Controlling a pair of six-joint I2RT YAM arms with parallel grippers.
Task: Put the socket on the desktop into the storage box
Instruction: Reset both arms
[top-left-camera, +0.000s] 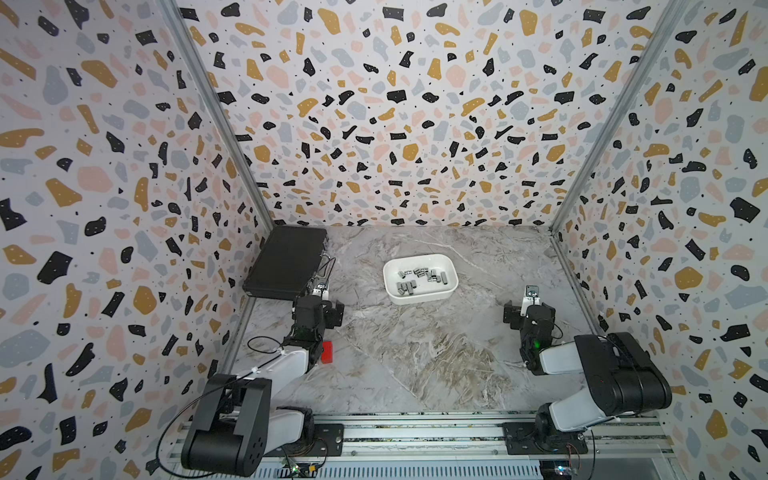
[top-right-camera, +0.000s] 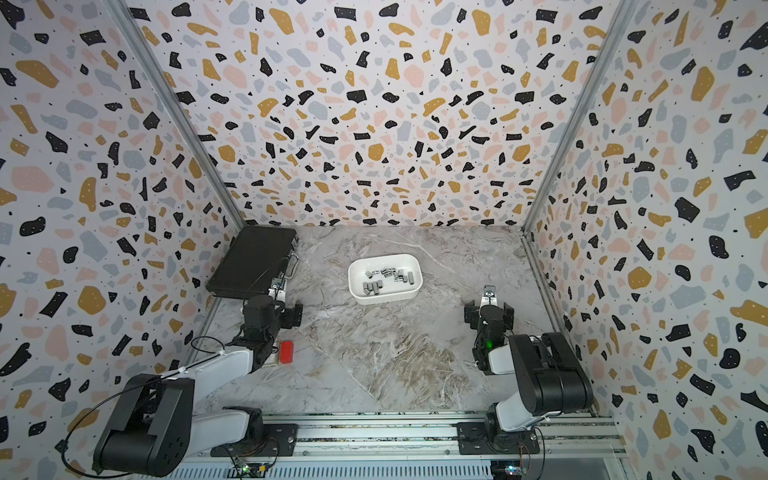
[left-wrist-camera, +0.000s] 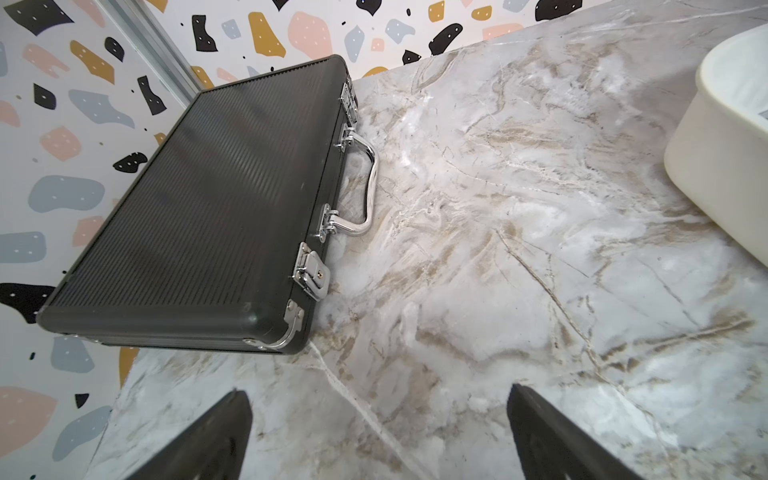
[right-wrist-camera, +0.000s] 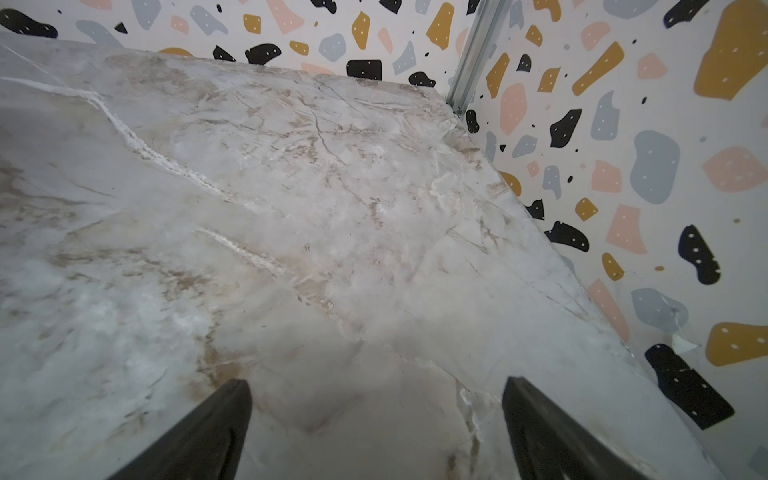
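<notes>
The white storage box (top-left-camera: 417, 300) (top-right-camera: 381, 300) stands on the grey marble desktop (top-left-camera: 415, 357) (top-right-camera: 374, 357) toward the back middle. Several small metal sockets (top-left-camera: 420, 276) (top-right-camera: 386, 276) lie inside it. I see no socket on the desktop itself. My left gripper (top-left-camera: 320, 311) (left-wrist-camera: 378, 401) hangs open over bare desktop beside the black case, left of the box, whose wall (left-wrist-camera: 715, 174) shows in the left wrist view. My right gripper (top-left-camera: 528, 311) (right-wrist-camera: 376, 392) is open too, over bare desktop right of the box, with nothing between its fingers.
A flat black case (top-left-camera: 286, 262) (top-right-camera: 249, 264) (left-wrist-camera: 199, 216) with chrome latches and handle lies at the back left. A small red block (top-left-camera: 327, 352) (top-right-camera: 286, 351) sits by the left arm. Speckled walls close in three sides.
</notes>
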